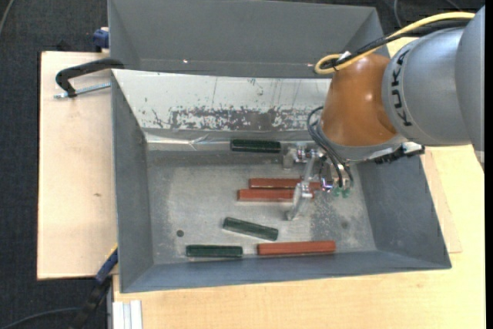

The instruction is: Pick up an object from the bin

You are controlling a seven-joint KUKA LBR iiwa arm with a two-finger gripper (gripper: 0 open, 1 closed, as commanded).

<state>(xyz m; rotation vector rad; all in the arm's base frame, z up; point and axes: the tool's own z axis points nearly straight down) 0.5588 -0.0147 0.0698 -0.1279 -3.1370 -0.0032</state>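
- Red stick (296, 247) and green stick (213, 250) lie along the front wall (285, 268).
- Gripper (303, 198) sits mid-bin at the right end of two brown-red sticks (264, 195); open or closed, cannot tell.

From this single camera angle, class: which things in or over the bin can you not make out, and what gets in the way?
Camera view:
1. Right ends of the two red-brown bars mid-bin: covered by the gripper, so contact between them cannot be judged.
2. Far right corner of the bin floor: hidden under the arm's orange cover.
3. A dark speck on the floor at left: too small to identify.
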